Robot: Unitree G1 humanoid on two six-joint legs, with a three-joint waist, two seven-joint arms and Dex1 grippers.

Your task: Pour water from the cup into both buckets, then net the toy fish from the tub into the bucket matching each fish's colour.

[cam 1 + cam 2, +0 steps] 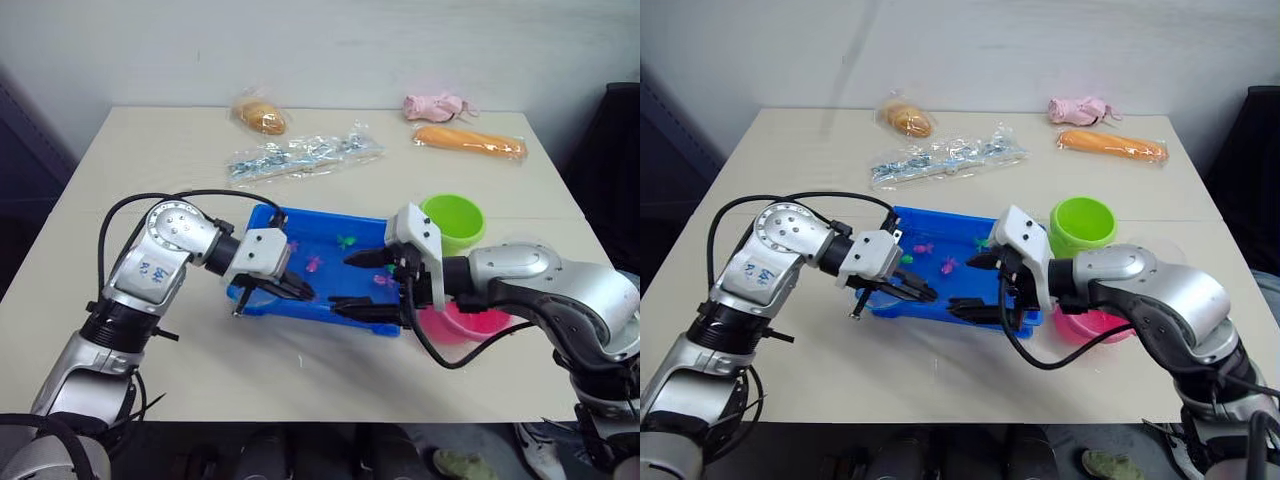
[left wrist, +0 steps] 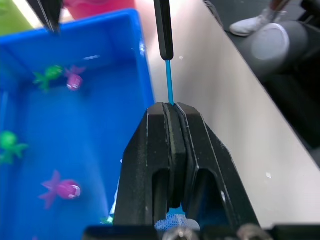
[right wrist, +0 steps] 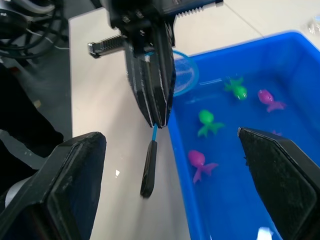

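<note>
With the left end effector (image 3: 150, 95) clamped on the net (image 3: 181, 75) handle at centre frame and the right end effector (image 3: 165, 185) spread apart, angle the hoop into the tub (image 1: 262, 300) beneath one fish (image 3: 200, 162).

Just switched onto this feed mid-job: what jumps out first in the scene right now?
The bright blue tub at the table's middle, with pink and green toy fish in it. Both grippers meet over its near edge: the left gripper is shut on the net, whose handle sticks out past the fingers, and the right gripper is open, facing it. The green bucket and pink bucket stand to the tub's right.
</note>
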